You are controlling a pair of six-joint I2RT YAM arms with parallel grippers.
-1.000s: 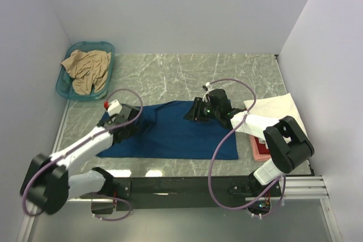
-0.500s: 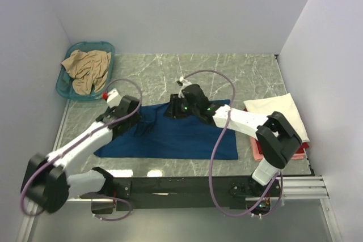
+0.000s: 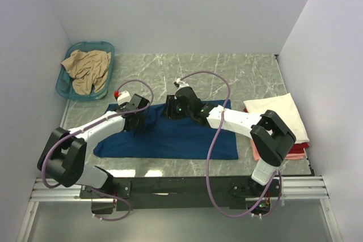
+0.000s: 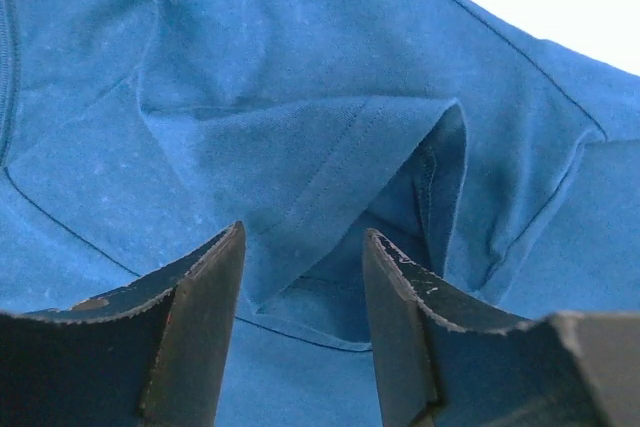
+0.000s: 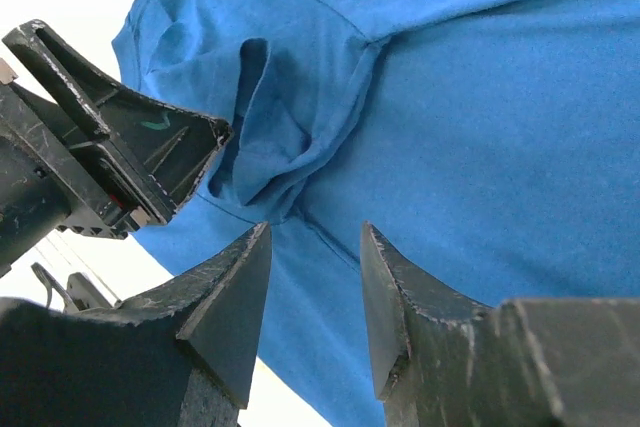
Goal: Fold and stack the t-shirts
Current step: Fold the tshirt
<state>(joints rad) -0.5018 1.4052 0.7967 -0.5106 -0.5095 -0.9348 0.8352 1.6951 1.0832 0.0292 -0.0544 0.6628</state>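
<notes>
Left gripper (image 4: 303, 235), jaws apart, above t-shirt (image 4: 300, 97) hem

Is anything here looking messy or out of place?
Yes. The blue shirt lies mostly flat, but one sleeve is bunched into a puckered fold near its far left corner. The tan shirt sits crumpled in the basket. The folded stack at the right looks tidy.

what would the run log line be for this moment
stage: folding dark blue t-shirt | left tool: open over sleeve | right tool: open over shirt | tan t-shirt: in basket
</notes>
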